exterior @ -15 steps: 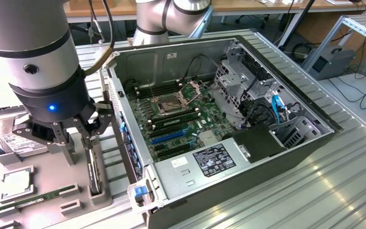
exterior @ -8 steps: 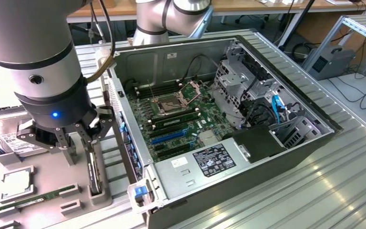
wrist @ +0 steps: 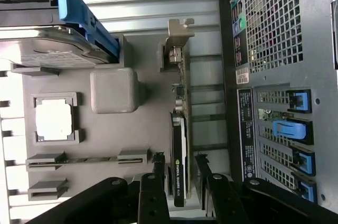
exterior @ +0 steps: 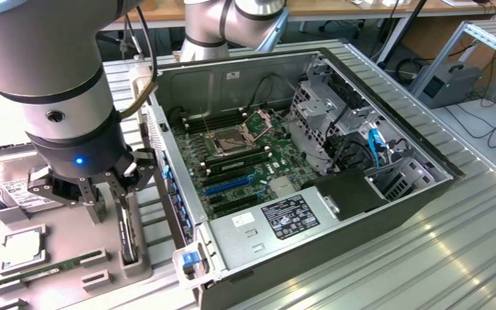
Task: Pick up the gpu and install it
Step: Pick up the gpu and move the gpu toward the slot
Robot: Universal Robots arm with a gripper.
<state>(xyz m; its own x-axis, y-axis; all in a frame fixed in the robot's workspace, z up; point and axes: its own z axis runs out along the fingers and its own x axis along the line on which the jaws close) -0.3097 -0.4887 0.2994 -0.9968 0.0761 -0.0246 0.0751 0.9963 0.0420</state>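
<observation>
Exterior view: arm [exterior: 54, 97] low over the grey tray [exterior: 62, 229] on the counter [exterior: 454, 258], at the exterior view's left, just beside the open PC case [exterior: 230, 77]. Jaws astride the gpu [exterior: 128, 239], on edge in the tray slot nearest the case, to the exterior view's right of the RAM stick [exterior: 50, 268] and CPU [exterior: 24, 248]. No gpu seated on the motherboard [exterior: 239, 155] yet. Wrist view: jaws apart, one each side of the dark gpu [wrist: 179, 155], thin gap on both sides, not clamped. Silver bracket [wrist: 177, 39] at the end far from the jaws. Reads as the pick step, pre-grasp. Next move probably calls for closing square on the card faces, then lifting straight out of the slot without rocking.
</observation>
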